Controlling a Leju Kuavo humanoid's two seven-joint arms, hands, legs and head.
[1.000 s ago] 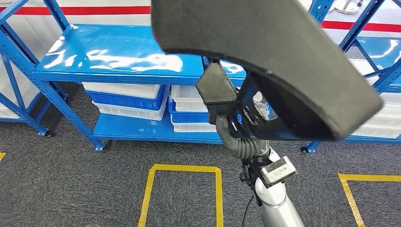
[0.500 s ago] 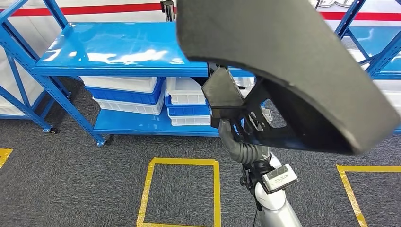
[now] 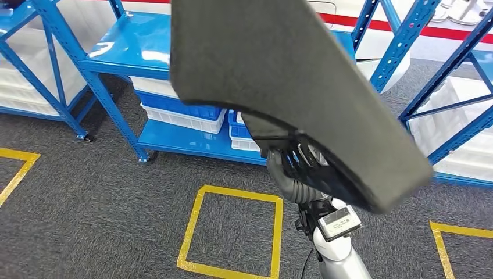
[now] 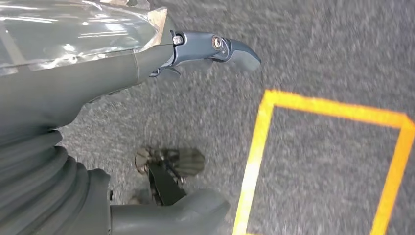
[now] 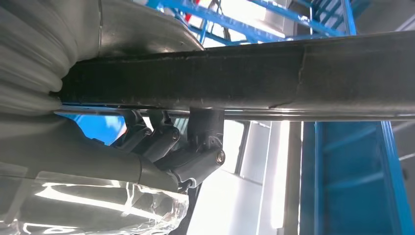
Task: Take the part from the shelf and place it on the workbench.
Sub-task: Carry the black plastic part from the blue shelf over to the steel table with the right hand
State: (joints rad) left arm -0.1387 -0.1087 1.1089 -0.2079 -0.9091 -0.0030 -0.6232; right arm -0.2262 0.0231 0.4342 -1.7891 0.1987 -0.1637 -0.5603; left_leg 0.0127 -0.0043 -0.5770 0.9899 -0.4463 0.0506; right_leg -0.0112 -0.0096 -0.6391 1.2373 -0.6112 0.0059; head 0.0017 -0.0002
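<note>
Right hand (image 3: pixel 290 168) clamped on the large curved black foam-covered panel part (image 3: pixel 279 75), held raised above the hand, fingers (image 5: pixel 195 161) curled under its edge. Left hand (image 4: pixel 98 98) holds nothing, fingers apart, over grey carpet (image 4: pixel 318 49).

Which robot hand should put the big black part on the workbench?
The right hand: it already holds the black part up. The left hand hangs over the carpet, holding nothing.

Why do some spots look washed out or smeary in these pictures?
Head view: glare streaks on the glossy blue shelf. Left wrist view: the carpet is motion-smeared. Right wrist view: bright background blows out white behind the dark part the right hand grips.
</note>
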